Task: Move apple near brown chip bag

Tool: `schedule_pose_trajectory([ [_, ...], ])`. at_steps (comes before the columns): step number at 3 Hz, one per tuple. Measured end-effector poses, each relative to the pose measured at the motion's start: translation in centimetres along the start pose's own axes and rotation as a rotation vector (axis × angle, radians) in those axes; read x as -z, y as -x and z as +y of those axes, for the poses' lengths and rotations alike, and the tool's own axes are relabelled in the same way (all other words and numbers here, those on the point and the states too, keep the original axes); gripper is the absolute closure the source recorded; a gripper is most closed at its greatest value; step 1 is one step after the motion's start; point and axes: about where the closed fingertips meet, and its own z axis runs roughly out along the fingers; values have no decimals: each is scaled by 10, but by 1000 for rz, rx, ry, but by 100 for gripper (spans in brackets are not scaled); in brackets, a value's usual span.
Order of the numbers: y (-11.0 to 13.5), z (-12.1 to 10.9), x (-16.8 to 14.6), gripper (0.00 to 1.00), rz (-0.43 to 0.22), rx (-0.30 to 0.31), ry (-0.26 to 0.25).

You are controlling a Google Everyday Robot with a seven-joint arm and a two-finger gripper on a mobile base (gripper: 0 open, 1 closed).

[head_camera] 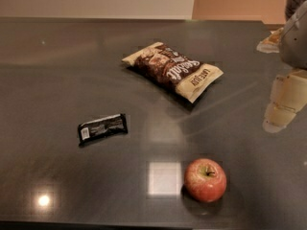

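The apple (205, 179) is round and red with yellowish patches and a short stem. It sits on the dark table (57, 71) near the front edge, right of the middle. The brown chip bag (172, 71) lies flat further back, near the table's middle, with tan ends and white lettering. My gripper (284, 104), cream-coloured under a grey wrist, hangs at the right edge of the view. It is above the table, to the right of the bag, and up and right of the apple. It holds nothing that I can see.
A small black wrapped bar (102, 127) lies on the left, level between the bag and the apple. The pale shape at the far right is a finger of my open gripper. Bright light reflections show on the table beside the apple.
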Motion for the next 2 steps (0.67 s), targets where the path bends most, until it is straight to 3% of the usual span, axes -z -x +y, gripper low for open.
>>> schedule_pose_trajectory([
  [2, 26, 46, -22, 0, -99, 182, 109],
])
